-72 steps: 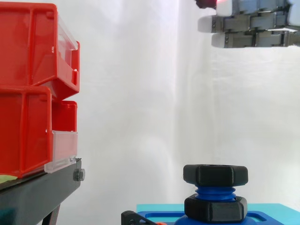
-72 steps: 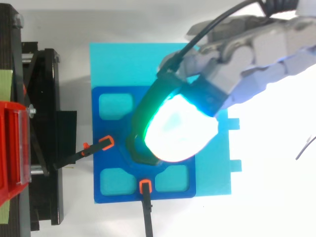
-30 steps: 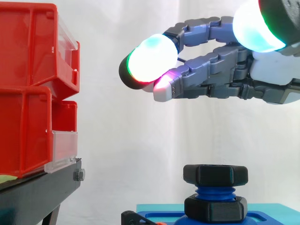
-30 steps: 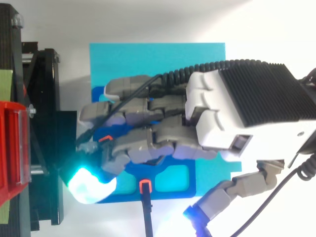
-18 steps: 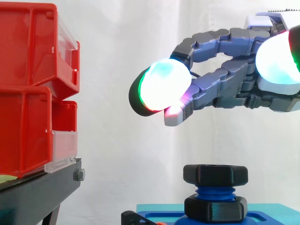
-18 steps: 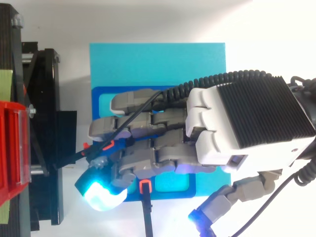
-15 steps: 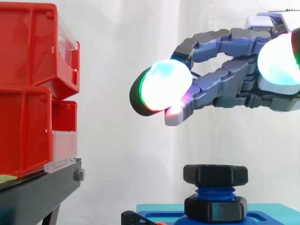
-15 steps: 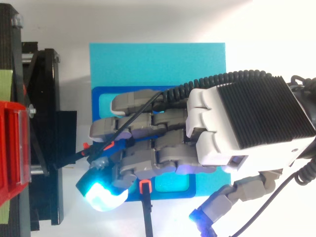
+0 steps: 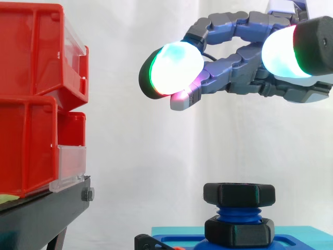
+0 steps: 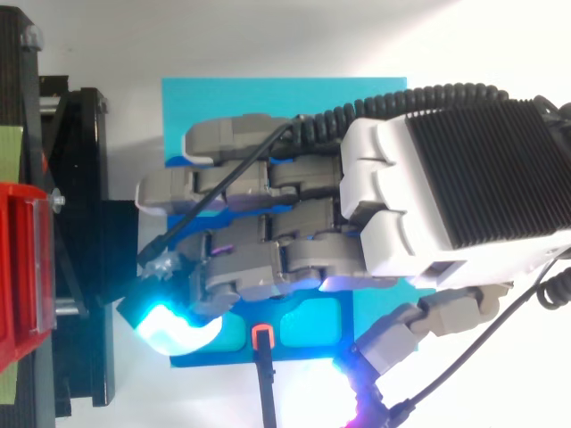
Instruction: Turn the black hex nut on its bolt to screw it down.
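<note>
Fingers [image 9: 223,73] hang relaxed, apart, empty, above black hex nut [image 9: 239,194]; red bins [image 9: 31,104] hide their contents.

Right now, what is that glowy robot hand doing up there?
The robot hand with its glowing fingertips hovers in the air above a black plastic hex nut. Its fingers are loosely open and hold nothing, and there is a clear gap between them and the nut. The nut sits at the top of a blue threaded bolt, with a second black nut lower down by the blue base. The screwing down has not started yet. Red plastic bins are stacked off to the side.
</note>
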Controlling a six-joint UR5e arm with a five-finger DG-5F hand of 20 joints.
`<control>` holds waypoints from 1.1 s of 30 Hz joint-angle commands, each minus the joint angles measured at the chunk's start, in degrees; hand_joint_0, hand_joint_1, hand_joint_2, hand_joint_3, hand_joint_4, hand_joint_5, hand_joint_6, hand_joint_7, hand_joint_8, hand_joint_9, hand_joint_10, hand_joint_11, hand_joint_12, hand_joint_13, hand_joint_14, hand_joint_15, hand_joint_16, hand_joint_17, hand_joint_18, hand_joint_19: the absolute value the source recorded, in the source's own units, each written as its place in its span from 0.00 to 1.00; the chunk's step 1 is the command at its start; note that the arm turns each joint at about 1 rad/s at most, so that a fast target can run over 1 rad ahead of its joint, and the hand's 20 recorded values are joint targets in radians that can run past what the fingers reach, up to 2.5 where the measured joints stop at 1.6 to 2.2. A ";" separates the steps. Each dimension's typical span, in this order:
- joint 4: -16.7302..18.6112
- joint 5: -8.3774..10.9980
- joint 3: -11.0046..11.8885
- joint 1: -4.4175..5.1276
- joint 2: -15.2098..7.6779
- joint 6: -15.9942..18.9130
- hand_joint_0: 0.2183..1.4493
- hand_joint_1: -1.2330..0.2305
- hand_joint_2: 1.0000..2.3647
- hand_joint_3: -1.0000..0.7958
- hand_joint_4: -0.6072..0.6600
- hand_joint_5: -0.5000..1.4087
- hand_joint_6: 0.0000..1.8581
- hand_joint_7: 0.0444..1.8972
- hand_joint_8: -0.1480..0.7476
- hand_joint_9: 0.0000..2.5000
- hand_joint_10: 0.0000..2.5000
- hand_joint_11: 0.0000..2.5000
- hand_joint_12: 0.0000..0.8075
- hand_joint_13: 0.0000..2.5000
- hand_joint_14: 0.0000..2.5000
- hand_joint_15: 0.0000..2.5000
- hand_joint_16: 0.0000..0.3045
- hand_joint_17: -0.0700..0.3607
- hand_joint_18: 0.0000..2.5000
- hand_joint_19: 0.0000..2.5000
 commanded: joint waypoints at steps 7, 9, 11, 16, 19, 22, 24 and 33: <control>-0.45 0.11 0.02 -0.34 -0.10 -8.85 0.18 0.45 0.00 0.28 0.57 0.19 0.27 0.45 0.37 0.19 0.00 0.04 0.22 0.08 0.00 0.00 0.05 0.25 0.00 0.09; -0.54 -0.06 0.02 -0.17 -0.10 -14.57 0.18 0.45 0.00 0.28 0.58 0.19 0.27 0.45 0.37 0.19 0.00 0.05 0.22 0.09 0.00 0.00 0.05 0.25 0.00 0.09; -0.54 -0.06 0.02 0.01 -0.10 -16.06 0.18 0.46 0.00 0.28 0.57 0.19 0.27 0.45 0.37 0.20 0.00 0.05 0.22 0.09 0.00 0.00 0.05 0.25 0.00 0.09; -0.98 -0.06 0.02 0.80 -0.10 -17.29 0.18 0.47 0.00 0.28 0.58 0.19 0.27 0.45 0.37 0.20 0.00 0.05 0.22 0.09 0.00 0.00 0.05 0.25 0.00 0.09; -0.98 -0.06 0.20 0.98 -2.21 -17.03 0.18 0.47 0.00 0.28 0.59 0.19 0.27 0.45 0.37 0.20 0.00 0.05 0.22 0.09 0.00 0.00 0.05 0.25 0.00 0.09; -0.62 -0.15 2.31 1.15 -4.23 -16.59 0.18 0.47 0.00 0.28 0.59 0.19 0.27 0.45 0.38 0.20 0.00 0.05 0.21 0.10 0.00 0.00 0.05 0.25 0.00 0.09; -0.89 -0.76 2.40 1.33 -4.32 -16.59 0.18 0.47 0.00 0.28 0.59 0.19 0.27 0.45 0.38 0.21 0.00 0.05 0.21 0.10 0.00 0.00 0.05 0.25 0.00 0.09; -1.33 -2.26 2.40 1.50 -4.32 -16.67 0.17 0.49 0.00 0.28 0.59 0.19 0.27 0.48 0.39 0.21 0.00 0.05 0.21 0.10 0.00 0.00 0.05 0.25 0.00 0.09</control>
